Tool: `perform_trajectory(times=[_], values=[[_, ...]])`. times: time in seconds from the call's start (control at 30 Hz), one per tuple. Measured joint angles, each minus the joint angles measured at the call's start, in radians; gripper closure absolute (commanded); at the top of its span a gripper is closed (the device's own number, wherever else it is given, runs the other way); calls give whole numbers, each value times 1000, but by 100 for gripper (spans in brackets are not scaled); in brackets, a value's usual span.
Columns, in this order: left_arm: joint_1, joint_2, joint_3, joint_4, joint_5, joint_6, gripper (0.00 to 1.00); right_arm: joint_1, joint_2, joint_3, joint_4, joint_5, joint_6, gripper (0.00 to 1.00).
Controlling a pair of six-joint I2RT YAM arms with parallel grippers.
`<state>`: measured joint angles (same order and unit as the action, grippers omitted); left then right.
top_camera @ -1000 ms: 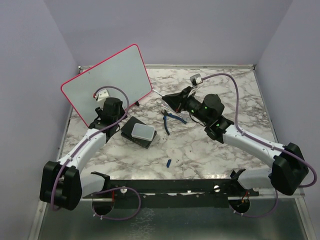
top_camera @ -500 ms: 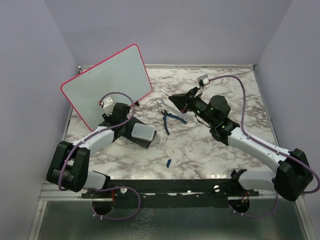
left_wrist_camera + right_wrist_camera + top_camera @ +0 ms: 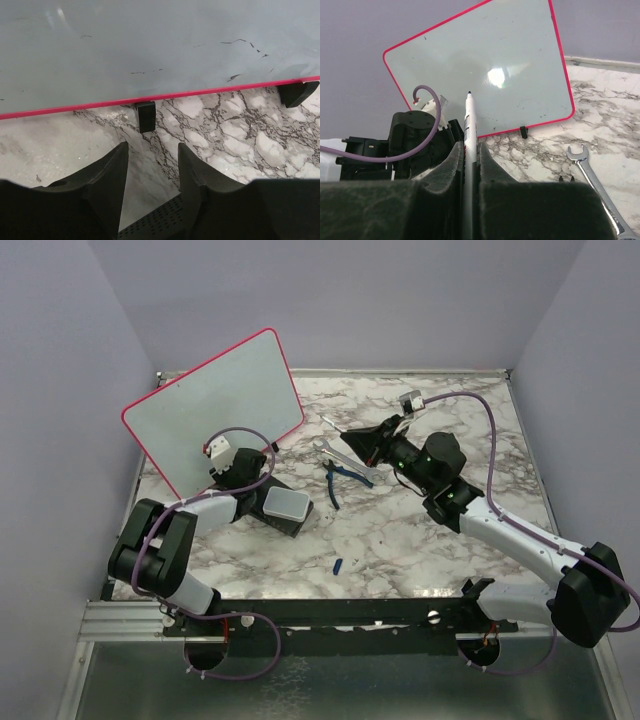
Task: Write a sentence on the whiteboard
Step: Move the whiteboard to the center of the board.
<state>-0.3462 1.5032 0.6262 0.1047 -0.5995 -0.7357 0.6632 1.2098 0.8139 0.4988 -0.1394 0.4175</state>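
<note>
The whiteboard [image 3: 215, 405] leans upright at the back left, with a red-pink frame and black feet. It also shows in the left wrist view [image 3: 150, 50] and the right wrist view [image 3: 490, 70]. Its face holds only a few dark specks; no sentence shows. My right gripper [image 3: 368, 442] [image 3: 468, 145] is shut on a white marker [image 3: 335, 427] [image 3: 468, 120], whose dark tip points at the board from some way off to the right. My left gripper [image 3: 250, 464] [image 3: 152, 147] is open and empty, low, just before the board's bottom edge.
A dark block with a grey-white pad [image 3: 280, 508] lies right by the left gripper. A silver wrench [image 3: 335, 453] [image 3: 592, 172] and blue-handled pliers [image 3: 345, 480] lie mid-table. A small blue cap [image 3: 338, 565] lies near the front. Purple walls enclose the table.
The left arm has folded back toward its base and its gripper has shifted right and nearer along the board's lower edge. The right gripper has drifted slightly right with the marker.
</note>
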Motion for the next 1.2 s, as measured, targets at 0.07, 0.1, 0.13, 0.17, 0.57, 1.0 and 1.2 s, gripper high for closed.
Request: perform_trajectory(times=[0.07,0.1,0.13,0.17,0.57,1.0,1.2], values=[[0,16,2,18,-6,-1,56,-2,0,0,0,0,1,99],[0,25,3,27,-12,-2,56,-3,0,0,0,0,1,99],[0,34,3,38,-18,-4,57,-3,0,0,0,0,1,99],[1,41,4,48,-21,-6,57,-4,0,0,0,0,1,99],[6,62,-2,84,-72,-3,61,-5,6,0,0,-5,8,99],[35,97,-13,146,-63,40,70,-9,10,-4,0,-12,26,99],[38,103,-11,159,-46,47,76,-9,10,-4,0,-14,27,99]])
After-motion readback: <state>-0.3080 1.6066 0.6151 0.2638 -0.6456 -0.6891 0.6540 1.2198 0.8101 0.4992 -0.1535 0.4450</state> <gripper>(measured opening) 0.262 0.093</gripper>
